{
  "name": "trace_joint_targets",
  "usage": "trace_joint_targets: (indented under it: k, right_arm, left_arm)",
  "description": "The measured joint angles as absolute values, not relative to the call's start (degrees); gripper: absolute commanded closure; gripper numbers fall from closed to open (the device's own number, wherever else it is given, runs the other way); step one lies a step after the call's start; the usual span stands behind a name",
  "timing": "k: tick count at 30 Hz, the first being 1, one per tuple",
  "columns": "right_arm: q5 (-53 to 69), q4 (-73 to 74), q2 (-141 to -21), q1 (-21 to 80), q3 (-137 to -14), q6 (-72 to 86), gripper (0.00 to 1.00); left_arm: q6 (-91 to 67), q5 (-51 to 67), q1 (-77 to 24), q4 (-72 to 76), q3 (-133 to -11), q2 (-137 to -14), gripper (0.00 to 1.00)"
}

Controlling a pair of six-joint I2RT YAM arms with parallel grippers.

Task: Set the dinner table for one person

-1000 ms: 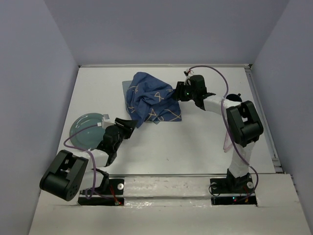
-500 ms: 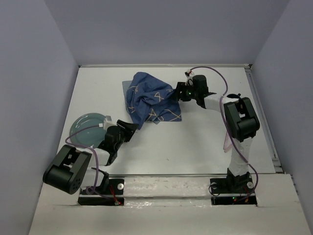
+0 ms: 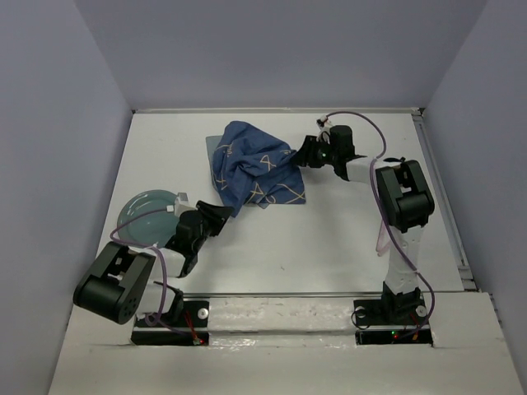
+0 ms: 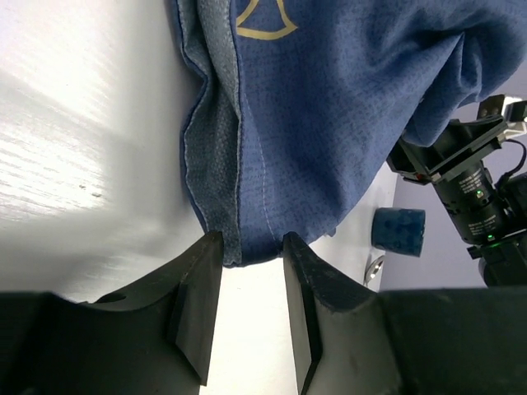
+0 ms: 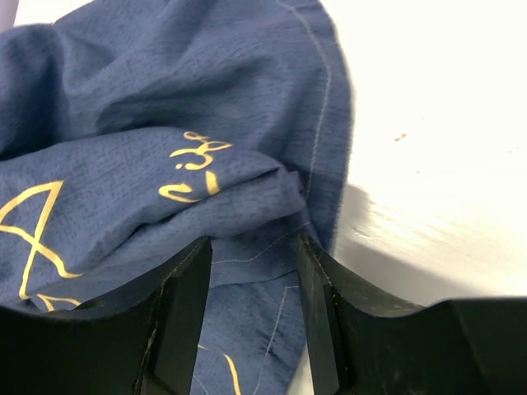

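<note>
1. Starting at the near edge: both arm bases sit side by side on the dinner table (image 3: 329, 239), the white top that fills the floor of the top view and carries everything else.
2. Table orientation: its edges run square to the bases, with grey walls on the left, right and far sides. The view is foreshortened, so I cannot tell the long axis.
3. The left gripper (image 3: 221, 210) is low over the near-left part of the table and points far-right. Its gap is narrow, and the wrist view shows the fingers (image 4: 193, 304) still open around the near corner of the cloth mat (image 4: 329, 99).
4. A pale teal plate (image 3: 144, 216) lies flat just left of that gripper, apart from the cloth.
5. The cloth mat (image 3: 251, 169) is dark blue with beige lines, crumpled and only partly flat. The bunch runs diagonally from near-left to far-right, left of centre on the far half.
6. The right gripper (image 3: 301, 155) is at the cloth's far-right edge and points left. Its gap is narrow too, with a raised fold between the still open fingers (image 5: 177, 313).
7. Bare table (image 5: 436, 123) lies right of that fold.
</note>
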State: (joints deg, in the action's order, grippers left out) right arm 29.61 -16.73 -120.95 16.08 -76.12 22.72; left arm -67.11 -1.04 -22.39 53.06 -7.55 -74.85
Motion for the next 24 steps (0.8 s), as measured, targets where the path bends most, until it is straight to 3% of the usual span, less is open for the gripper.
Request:
trace_joint_targets:
  k: [4, 7, 11, 12, 13, 14, 15, 16, 24]
  right_arm:
    - [28.91, -16.82, -121.38, 15.59, -76.77, 23.16, 0.38]
    - [29.08, -16.93, -122.43, 15.59, -78.74, 23.75, 0.37]
    - [31.57, -17.10, -124.40, 15.59, -81.82, 24.21, 0.58]
    - [32.23, -17.17, -124.97, 15.59, -82.46, 24.18, 0.67]
    - [32.77, -17.21, -125.40, 15.59, -83.02, 24.36, 0.82]
    - [33.34, -17.26, -125.80, 15.59, -83.35, 24.75, 0.96]
    - [33.74, -17.28, -126.06, 15.59, -83.53, 24.93, 1.00]
    - [33.95, -17.19, -126.19, 15.59, -83.55, 24.99, 1.00]
    - [28.01, -16.58, -122.72, 15.59, -82.00, 24.21, 1.00]
  left_arm:
    - [-67.53, -0.84, -22.39, 54.65, -8.01, -76.47, 0.60]
    - [-67.57, -0.80, -22.39, 55.05, -9.02, -77.32, 0.70]
    - [-67.51, -0.80, -22.35, 55.92, -9.37, -77.30, 0.80]
    - [-67.46, -0.80, -22.31, 55.96, -9.37, -77.30, 0.82]
    - [-67.44, -0.80, -22.09, 55.96, -9.37, -77.30, 0.84]
    - [-67.31, -0.67, -21.87, 55.94, -9.37, -77.30, 0.95]
    - [-67.33, -0.56, -21.63, 55.94, -9.37, -77.25, 0.95]
    - [-67.26, -0.34, -21.45, 55.94, -9.37, -77.21, 1.00]
    - [-65.56, 5.54, -12.32, 54.48, -12.56, -74.08, 1.00]
